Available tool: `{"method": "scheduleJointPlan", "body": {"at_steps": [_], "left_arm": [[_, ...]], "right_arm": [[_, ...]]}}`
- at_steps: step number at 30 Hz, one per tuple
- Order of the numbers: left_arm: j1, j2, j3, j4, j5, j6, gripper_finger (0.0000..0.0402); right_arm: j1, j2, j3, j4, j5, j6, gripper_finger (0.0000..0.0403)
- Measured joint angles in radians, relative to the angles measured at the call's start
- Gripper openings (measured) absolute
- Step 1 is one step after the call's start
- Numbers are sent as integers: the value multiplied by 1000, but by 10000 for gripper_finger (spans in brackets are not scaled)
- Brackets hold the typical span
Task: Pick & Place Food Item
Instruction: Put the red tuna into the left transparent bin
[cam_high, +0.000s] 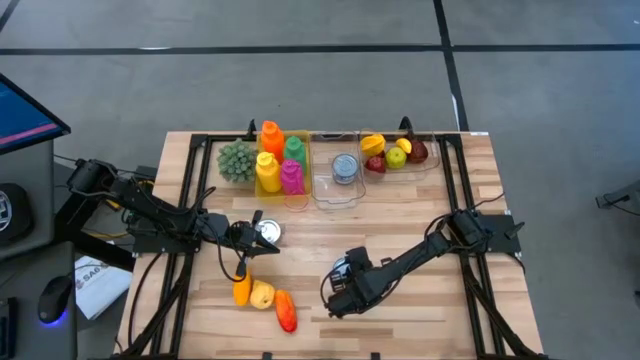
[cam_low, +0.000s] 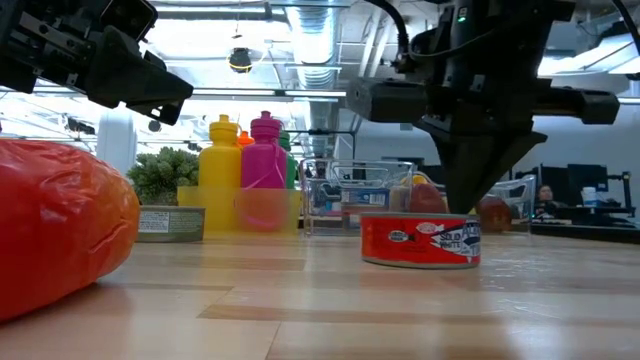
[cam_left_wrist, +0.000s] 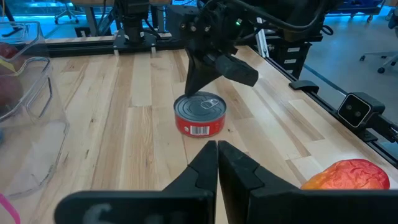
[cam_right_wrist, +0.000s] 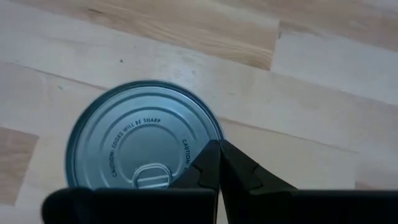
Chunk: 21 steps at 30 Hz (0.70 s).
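The short round red tin with a silver pull-tab lid (cam_left_wrist: 200, 115) stood upright on the light wooden desk (cam_high: 400, 230), toward the front and a little right of the middle. In the high view it was partly hidden under the right arm. The right hand (cam_right_wrist: 217, 149) hung directly over it, pointing down with its two dark fingers pressed together and gripping nothing. Its tips sat above the lid's edge, though whether they touched the metal could not be told. The left hand (cam_left_wrist: 217, 149) was closed and empty too. It was held well above the desk's left half, aimed toward the tin and well apart from it. A second round silver-topped can (cam_high: 268, 232) stood just beside that hand. Near the front left lay a row of orange, yellow and red plastic-looking food pieces (cam_high: 263, 296). Along the back edge stood a spiky green plant (cam_high: 236, 160) and a see-through yellow bin of orange, green, yellow and pink bottles (cam_high: 279, 160). A clear tray holding another can (cam_high: 345, 168) and a clear tray of toy fruit (cam_high: 396, 153) were also there.
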Motion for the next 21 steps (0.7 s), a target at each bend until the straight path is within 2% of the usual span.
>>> {"method": "scheduleJointPlan", "body": {"at_steps": [11, 21], "left_arm": [[0, 0, 0, 0, 0, 0, 2], [0, 0, 0, 0, 0, 0, 2]], "right_arm": [[1, 0, 0, -31, 0, 0, 0], [10, 0, 0, -31, -52, 28, 0]]}}
